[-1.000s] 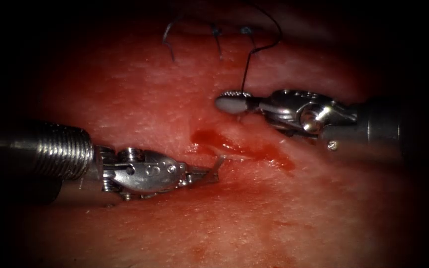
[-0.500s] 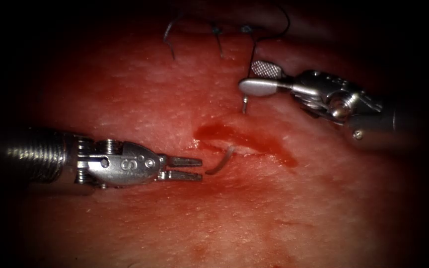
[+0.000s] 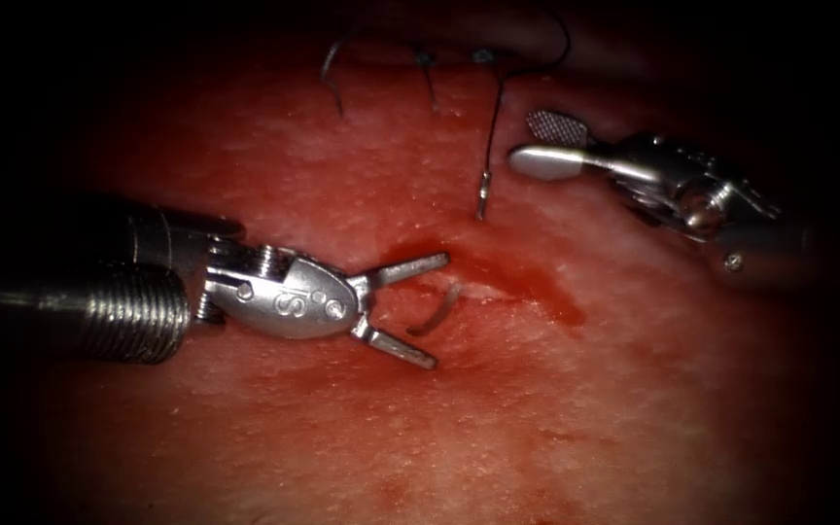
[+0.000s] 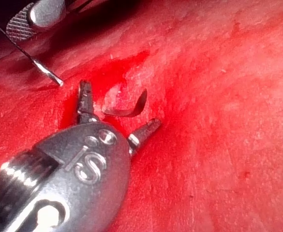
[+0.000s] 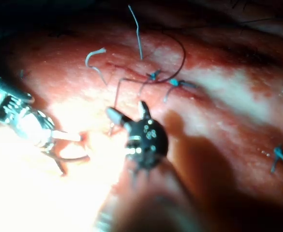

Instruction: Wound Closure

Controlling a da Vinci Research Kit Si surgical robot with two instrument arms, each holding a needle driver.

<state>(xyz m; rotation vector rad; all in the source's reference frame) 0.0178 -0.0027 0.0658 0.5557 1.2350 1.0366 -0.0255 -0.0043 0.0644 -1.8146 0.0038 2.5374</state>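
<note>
Left claw (image 3: pixel 418 311): nearest the endoscope, entering from the picture's left; its jaws are spread wide and hold nothing, one to each side of the exposed part of the needle. Half a second ago they were nearly together and short of the needle.
Needle (image 3: pixel 437 311): in the tissue at the cut. A short curved stretch stands out on the left side of the cut, between the left claw's jaws, and its other end (image 3: pixel 482 194) rises out of the tissue on the far right side with the thread attached. Neither tool grips it. In the left wrist view the curved stretch (image 4: pixel 126 107) lies just ahead of the spread jaws.
Cut (image 3: pixel 498 287): a dark, wet streak of red fluid running to the right from the needle, its edges not yet drawn together here.
Tissue (image 3: pixel 498 428): red and glistening, bare toward the near edge.
Right claw (image 3: pixel 548 144): farther back, on the right; jaws parted, holding nothing. It has drawn up and to the right, away from the needle end it stood over a second ago.
Thread (image 3: pixel 494 126): runs up from the needle's far end into a loop at the back.
Finished stitches (image 3: pixel 424 60): knots with cut ends lie farthest away, so part of the closure is done; judging by the open cut, this stitch is unfinished.
</note>
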